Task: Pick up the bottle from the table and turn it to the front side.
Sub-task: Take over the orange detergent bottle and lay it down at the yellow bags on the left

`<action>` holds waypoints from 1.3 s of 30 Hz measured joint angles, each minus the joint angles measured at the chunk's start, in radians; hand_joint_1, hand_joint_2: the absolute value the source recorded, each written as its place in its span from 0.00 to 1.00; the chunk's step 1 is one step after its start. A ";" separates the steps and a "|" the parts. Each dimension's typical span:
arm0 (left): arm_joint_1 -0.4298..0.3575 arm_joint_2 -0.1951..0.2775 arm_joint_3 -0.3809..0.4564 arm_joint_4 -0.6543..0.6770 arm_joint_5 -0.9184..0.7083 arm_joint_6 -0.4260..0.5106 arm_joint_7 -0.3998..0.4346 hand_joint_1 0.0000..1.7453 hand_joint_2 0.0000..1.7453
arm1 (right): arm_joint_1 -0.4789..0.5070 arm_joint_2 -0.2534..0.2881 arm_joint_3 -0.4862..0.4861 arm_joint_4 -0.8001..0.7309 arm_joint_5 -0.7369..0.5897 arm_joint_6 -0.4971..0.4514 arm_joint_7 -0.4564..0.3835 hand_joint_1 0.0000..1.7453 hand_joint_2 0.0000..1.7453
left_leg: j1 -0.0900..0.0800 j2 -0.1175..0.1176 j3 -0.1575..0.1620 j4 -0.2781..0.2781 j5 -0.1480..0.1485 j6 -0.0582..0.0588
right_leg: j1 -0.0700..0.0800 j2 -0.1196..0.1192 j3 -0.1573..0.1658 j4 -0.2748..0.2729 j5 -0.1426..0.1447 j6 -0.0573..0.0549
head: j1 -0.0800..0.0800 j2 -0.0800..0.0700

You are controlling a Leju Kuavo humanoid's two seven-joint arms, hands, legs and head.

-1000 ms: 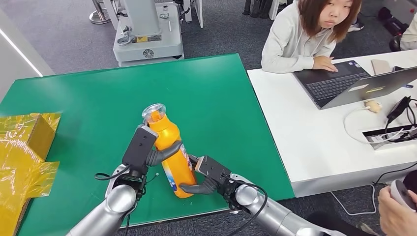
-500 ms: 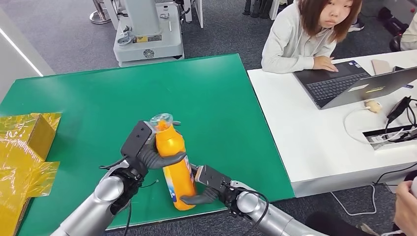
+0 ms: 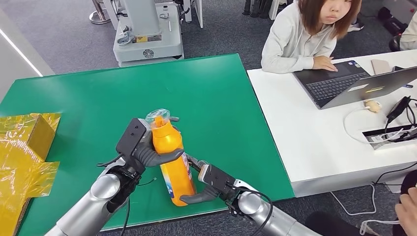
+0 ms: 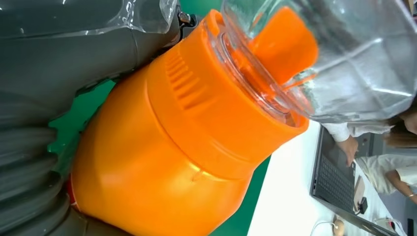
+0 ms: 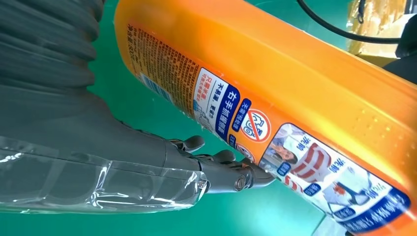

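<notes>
A: What fills the scene?

B: A broad green-topped table (image 3: pixel 211 93), with a white desk (image 3: pixel 319 132) touching its right edge. A person in a pale top (image 3: pixel 295 42) sits at the far side of that desk by an open dark laptop (image 3: pixel 344 83). At the table's left edge lies crinkled yellow plastic wrapping (image 3: pixel 24 147), and a grey machine base (image 3: pixel 147 39) stands on the floor beyond the far edge.

A: And the bottle?

B: The tall orange plastic bottle with a clear cap over an orange spout (image 3: pixel 172 160) stands nearly upright, leaning slightly, near the table's near edge, between the two hands. Its body is glossy orange with a ribbed collar under the cap.

A: How do the hands hold it?

B: The left hand (image 3: pixel 142 152) wraps its grey fingers around the upper body just under the neck. The right hand (image 3: pixel 206 187) grips the lower part, thumb curled under near the base.

A: Any writing?

B: A label strip (image 5: pixel 255 132) down the side carries small Chinese print, a red-ringed prohibition sign and small pictures; the text is too fine to read reliably.
</notes>
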 joint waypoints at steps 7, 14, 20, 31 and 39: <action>-0.001 0.003 -0.007 -0.012 -0.037 0.041 -0.015 1.00 1.00 | 0.011 -0.004 -0.011 -0.024 0.001 -0.002 -0.006 0.00 1.00 | 0.000 0.000 0.000 0.000 0.000 0.000 | 0.000 0.000 0.000 0.000 0.000 0.000 | 0.000 0.000; 0.005 0.017 -0.029 -0.071 -0.277 0.297 -0.054 1.00 1.00 | 0.049 -0.012 -0.047 -0.110 0.012 -0.005 -0.014 0.00 1.00 | 0.000 0.000 0.000 0.000 0.000 0.000 | 0.000 0.000 0.000 0.000 0.000 0.000 | 0.000 0.000; 0.016 0.061 -0.092 -0.086 -0.973 0.668 0.099 1.00 1.00 | 0.085 -0.015 -0.062 -0.187 0.039 0.001 -0.017 0.00 1.00 | 0.000 0.000 0.000 0.000 0.000 0.000 | 0.000 0.000 0.000 0.000 0.000 0.000 | 0.000 0.000; 0.036 0.119 -0.131 -0.008 -1.519 0.678 0.327 1.00 1.00 | 0.164 -0.038 -0.099 -0.316 0.063 -0.033 -0.068 0.00 1.00 | 0.000 0.000 0.000 0.000 0.000 0.000 | 0.000 0.000 0.000 0.000 0.000 0.000 | 0.000 0.000; -0.024 0.193 -0.377 0.244 -1.537 0.448 0.500 1.00 1.00 | 0.264 -0.050 -0.134 -0.423 0.116 -0.059 -0.102 0.00 1.00 | 0.000 0.004 0.001 -0.001 0.000 0.000 | 0.001 0.003 0.000 0.000 0.000 0.000 | 0.000 0.000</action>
